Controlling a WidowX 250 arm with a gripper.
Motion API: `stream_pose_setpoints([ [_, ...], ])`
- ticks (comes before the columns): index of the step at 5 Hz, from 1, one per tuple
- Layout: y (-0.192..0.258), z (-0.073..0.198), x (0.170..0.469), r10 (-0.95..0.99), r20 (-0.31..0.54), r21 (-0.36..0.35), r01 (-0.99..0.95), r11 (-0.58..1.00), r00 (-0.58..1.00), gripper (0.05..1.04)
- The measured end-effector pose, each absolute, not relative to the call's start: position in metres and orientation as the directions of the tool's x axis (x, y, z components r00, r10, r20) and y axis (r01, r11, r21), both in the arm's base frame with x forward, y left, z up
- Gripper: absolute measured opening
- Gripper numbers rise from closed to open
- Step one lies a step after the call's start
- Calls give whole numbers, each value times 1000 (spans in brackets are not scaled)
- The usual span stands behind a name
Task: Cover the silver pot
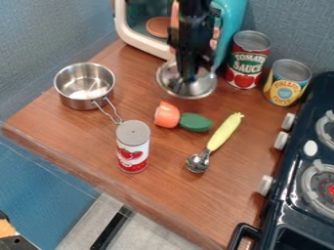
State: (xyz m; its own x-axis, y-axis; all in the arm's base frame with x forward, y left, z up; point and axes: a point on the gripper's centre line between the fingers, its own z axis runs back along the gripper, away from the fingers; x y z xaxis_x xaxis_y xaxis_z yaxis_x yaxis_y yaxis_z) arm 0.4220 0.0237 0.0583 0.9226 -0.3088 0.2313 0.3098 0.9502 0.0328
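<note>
The silver pot (85,85) stands upright at the left of the wooden counter, its wire handle pointing toward the soup can. Its top is uncovered and the inside shows. My gripper (188,75) hangs down at the upper middle, to the right of the pot. Right at its lower end is a round, shiny silver lid (187,91), in front of the teal toy oven. The gripper hides the lid's centre, and I cannot tell whether the lid is held or touches the counter.
A red-and-white can (133,146) stands in front of the pot. Mid-counter lie an orange-and-green toy piece (195,122) and a yellow-handled scoop (223,132). A tomato can (248,60) and a pineapple can (286,83) stand at the back right, near the dark stove (287,177). The teal oven (230,19) is behind.
</note>
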Motion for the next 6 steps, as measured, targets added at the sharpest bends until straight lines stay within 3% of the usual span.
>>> stream_pose_setpoints([
  [2, 95, 105, 388, -205, 258, 68, 194, 979, 944, 54],
  [4, 155, 94, 356, -132, 250, 63, 120, 991, 959, 54],
  [6, 180, 65, 328, -87, 179, 77, 74, 994, 980, 54],
])
